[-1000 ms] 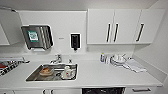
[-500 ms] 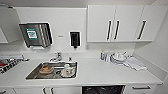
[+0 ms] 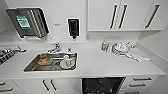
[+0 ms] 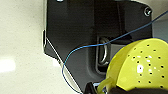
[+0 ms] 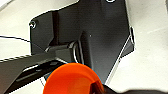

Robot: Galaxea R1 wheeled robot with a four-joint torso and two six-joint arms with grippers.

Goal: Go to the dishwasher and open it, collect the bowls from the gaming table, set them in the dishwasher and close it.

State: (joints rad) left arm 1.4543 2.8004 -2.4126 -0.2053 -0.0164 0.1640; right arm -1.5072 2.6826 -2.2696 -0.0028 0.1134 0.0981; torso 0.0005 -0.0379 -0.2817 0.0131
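White kitchen wall (image 3: 60,15) behind a long white counter (image 3: 105,62). Metal sink (image 3: 51,62) set in it, tap (image 3: 55,46) at the back. White cupboards (image 3: 120,15) up high with dark handles. Drawers (image 3: 141,82) below.

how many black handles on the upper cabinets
3: two side by side where the middle doors meet, and one on the door farthest right. More may lie beyond the picture's edge.
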